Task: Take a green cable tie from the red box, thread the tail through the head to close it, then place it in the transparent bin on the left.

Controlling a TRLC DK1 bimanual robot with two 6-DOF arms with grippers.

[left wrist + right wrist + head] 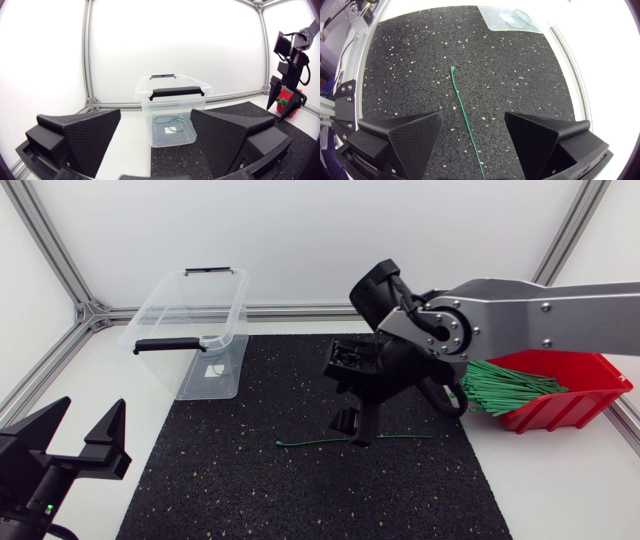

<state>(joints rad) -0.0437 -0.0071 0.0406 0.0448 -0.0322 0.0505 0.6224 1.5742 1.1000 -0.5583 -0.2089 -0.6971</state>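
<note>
A single straight green cable tie [310, 442] lies flat on the black mat [250, 490]. My right gripper [355, 430] hangs just over its middle. In the right wrist view the tie [462, 110] runs out ahead from between the fingers of that gripper [472, 137], which stand open and clear of it. The red box [570, 405] at the right holds a bundle of green ties [505, 385]. The transparent bin [190, 330] stands at the back left with a looped green tie [170, 120] inside. My left gripper [85, 445] rests open at the front left, holding nothing.
The bin has black handles [177, 92] and stands partly on the mat's back left corner. Bare white table [90, 380] lies to the left of the mat. An aluminium frame rail [290, 311] runs along the back edge.
</note>
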